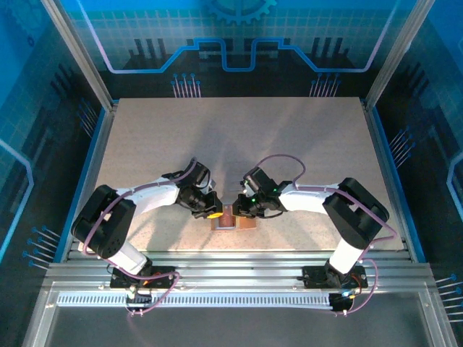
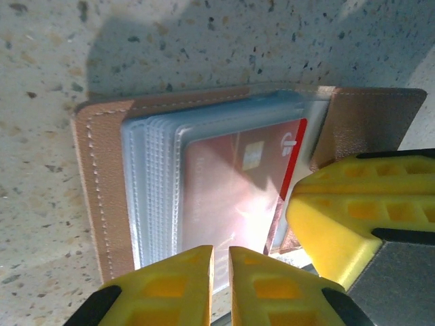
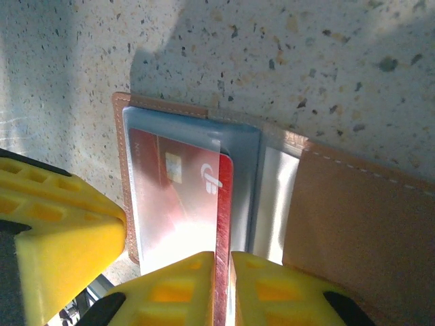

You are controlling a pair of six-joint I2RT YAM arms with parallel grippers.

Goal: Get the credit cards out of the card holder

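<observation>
Nearest, left end effector (image 2: 221,288): fingers pressed almost together, over near edge of clear sleeves (image 2: 153,183). Just right of it, right end effector (image 3: 223,288): fingers nearly closed, nipping red card (image 3: 183,204) by its exposed edge, rest of card tucked inside a sleeve. Beneath both, at near centre of counter (image 1: 239,137): holder (image 2: 102,204) lying open and flat, tan cover down, sleeves up, between the yellow tips. Farther out: speckled counter reaching to blue back wall (image 1: 239,29).
</observation>
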